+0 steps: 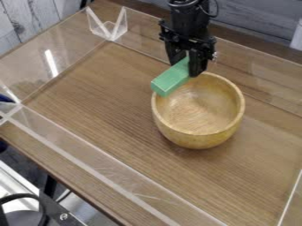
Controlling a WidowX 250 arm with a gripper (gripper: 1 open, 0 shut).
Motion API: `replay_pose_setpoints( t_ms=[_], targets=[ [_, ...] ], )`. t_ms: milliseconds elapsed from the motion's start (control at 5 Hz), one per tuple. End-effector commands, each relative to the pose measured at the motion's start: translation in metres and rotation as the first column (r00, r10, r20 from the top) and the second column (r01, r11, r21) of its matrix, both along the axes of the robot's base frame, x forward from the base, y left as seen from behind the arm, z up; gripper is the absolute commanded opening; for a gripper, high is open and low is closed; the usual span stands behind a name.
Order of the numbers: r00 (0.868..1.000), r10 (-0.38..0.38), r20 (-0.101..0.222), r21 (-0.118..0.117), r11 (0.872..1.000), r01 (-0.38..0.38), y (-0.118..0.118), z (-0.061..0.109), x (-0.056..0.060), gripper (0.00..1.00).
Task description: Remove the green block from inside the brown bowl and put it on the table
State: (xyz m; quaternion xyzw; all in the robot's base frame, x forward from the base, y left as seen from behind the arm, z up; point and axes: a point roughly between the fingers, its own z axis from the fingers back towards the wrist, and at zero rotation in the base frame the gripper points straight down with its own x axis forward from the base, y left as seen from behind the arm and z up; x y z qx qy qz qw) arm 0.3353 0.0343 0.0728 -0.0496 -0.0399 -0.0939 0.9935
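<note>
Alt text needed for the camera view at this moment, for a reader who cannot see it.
A black gripper, pointing down, holds a green block by its upper end, tilted over the far-left rim of a tan wooden bowl. The bowl looks empty and sits on a wood-grain table bordered by low clear walls.

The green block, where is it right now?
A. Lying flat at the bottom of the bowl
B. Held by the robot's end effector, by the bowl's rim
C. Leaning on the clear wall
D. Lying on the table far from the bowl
B: the end effector pinches the green block at its upper end, tilted beside the rim of the brown bowl, whose inside shows nothing in it.
</note>
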Motion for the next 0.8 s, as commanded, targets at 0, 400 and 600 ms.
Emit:
replay_pose_setpoints(
  t_ms=[0,400,600],
  targets=[
    [0.998,0.019,0.058,0.013,1.0,-0.02,0.009,0.012,0.012,0.0],
    [0.998,0.025,0.052,0.014,1.0,-0.026,0.01,0.004,0.017,0.0],
    [0.999,0.018,0.047,0.013,1.0,-0.019,0.008,-0.002,0.019,0.0]
  ],
)
